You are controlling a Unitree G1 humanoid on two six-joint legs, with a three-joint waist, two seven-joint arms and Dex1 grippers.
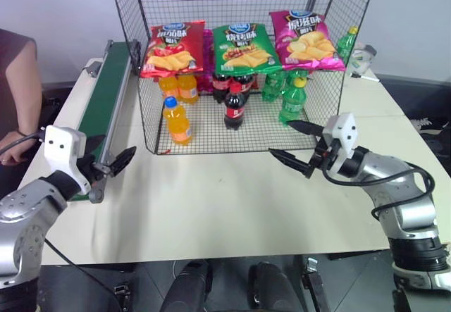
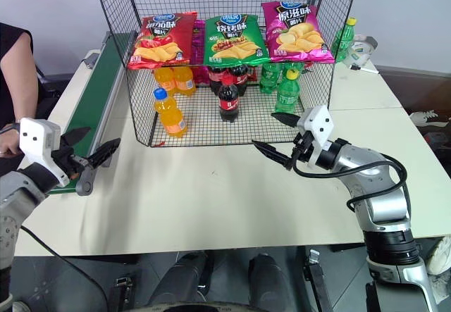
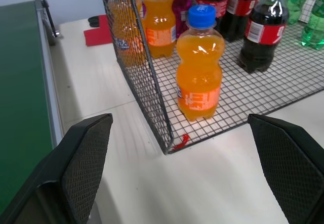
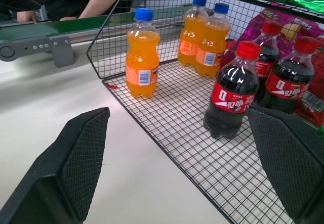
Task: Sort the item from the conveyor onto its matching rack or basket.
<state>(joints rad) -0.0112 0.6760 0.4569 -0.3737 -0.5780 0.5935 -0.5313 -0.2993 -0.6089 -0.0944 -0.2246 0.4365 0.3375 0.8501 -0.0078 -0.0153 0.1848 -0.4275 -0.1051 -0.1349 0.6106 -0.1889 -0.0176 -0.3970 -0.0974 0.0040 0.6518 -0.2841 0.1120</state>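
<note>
The small clear plastic orange-soda bottle with blue cap stands upright left of centre on the black wire-mesh rack's bottom shelf, grouped near matching orange bottles, while the left tool and right tool hover spread and empty over the worktop.

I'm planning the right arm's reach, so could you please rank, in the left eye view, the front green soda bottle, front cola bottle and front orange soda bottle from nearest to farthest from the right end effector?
From the right end effector:
1. Front green soda bottle, right part of the rack floor.
2. Front cola bottle, middle.
3. Front orange soda bottle, left front corner.
</note>
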